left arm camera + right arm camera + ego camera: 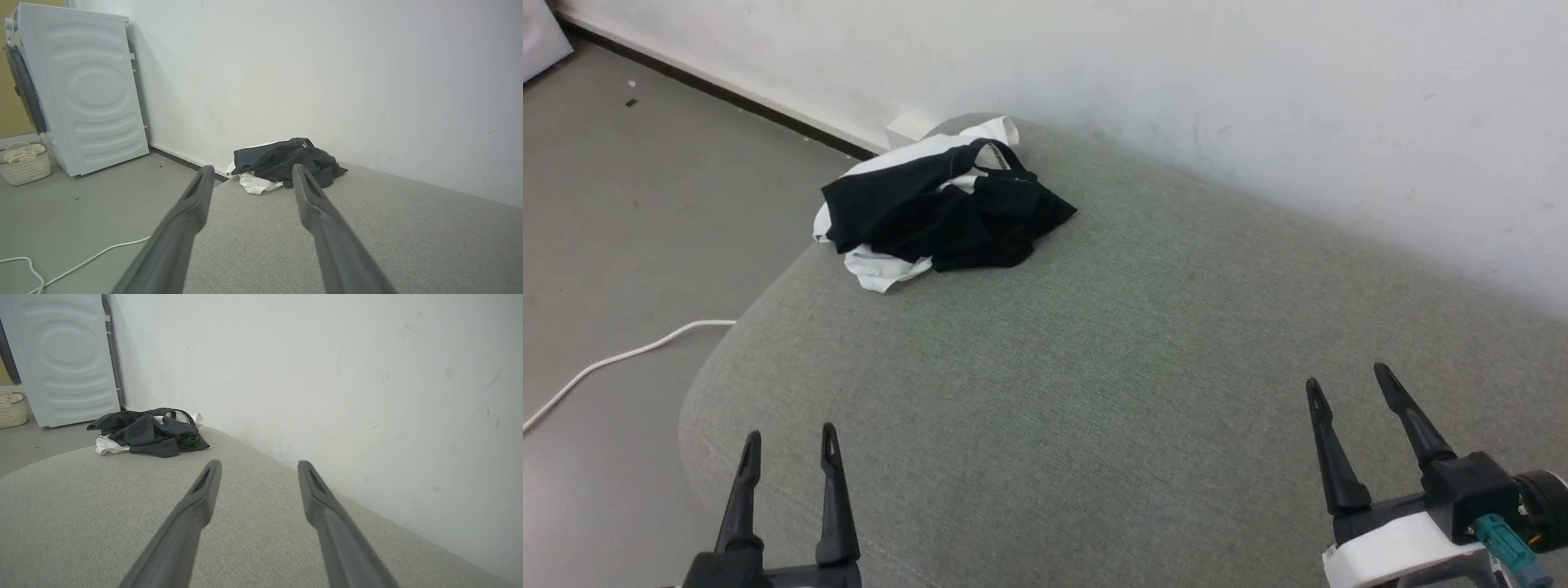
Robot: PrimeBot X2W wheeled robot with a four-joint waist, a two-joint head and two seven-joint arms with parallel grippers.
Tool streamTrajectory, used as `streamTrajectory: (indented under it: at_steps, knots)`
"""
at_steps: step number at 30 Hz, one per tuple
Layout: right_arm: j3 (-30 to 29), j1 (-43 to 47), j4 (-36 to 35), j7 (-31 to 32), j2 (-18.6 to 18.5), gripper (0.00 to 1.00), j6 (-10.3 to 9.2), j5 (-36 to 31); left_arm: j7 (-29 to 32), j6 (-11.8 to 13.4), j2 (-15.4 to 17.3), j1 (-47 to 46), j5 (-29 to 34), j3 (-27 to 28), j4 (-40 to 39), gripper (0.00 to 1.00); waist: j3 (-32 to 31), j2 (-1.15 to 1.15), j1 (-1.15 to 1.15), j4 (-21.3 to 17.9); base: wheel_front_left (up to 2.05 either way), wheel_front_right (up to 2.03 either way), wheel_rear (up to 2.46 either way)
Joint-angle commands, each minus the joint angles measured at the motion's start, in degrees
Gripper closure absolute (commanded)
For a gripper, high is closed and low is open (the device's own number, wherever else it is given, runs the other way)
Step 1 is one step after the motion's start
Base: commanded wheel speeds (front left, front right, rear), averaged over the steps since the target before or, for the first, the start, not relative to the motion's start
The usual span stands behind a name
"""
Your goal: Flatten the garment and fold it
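The garment (939, 208) lies crumpled in a heap at the far left corner of the grey-green cushion (1094, 367), black sleeves bunched over white body cloth. Its chest print is hidden. In the wrist views the garment (286, 161) (147, 433) sits well ahead of the fingers. My left gripper (790, 441) hovers open over the cushion's near left edge, nothing between its fingers. Open and empty too, my right gripper (1349, 384) is at the near right. The same spread shows for the left gripper (251, 169) and right gripper (258, 464) in their own views.
A white wall (1258, 98) runs along the cushion's far side. A white cable (613, 363) trails on the grey floor to the left. A white washing machine (86, 90) and a woven basket (24, 163) stand beyond the cushion's left end.
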Motion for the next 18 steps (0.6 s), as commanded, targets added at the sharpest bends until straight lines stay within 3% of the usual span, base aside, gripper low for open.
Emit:
streamTrajectory:
  at_steps: [1,13,18]
  knots:
    - [0.0,0.6,-0.3,-0.4,0.2,0.00,-0.05,-0.5,-0.3,0.4,-0.1,1.1,-0.5,-0.1,-0.4,0.00,-0.1,0.00,0.00,-0.1,0.00,0.00,0.00]
    - [0.2,1.0,-0.4,-0.3,0.2,0.00,-0.05,-0.3,-0.3,-0.2,0.1,1.2,-0.5,-0.4,-0.1,0.00,-0.6,0.00,0.00,-0.2,0.00,0.00,0.00]
    - [-0.5,1.1,-1.4,0.1,0.2,0.00,-0.05,-0.3,2.2,-0.5,-0.2,-1.8,-9.0,-0.4,-3.5,0.00,0.3,0.00,0.00,0.2,0.00,0.00,0.00]
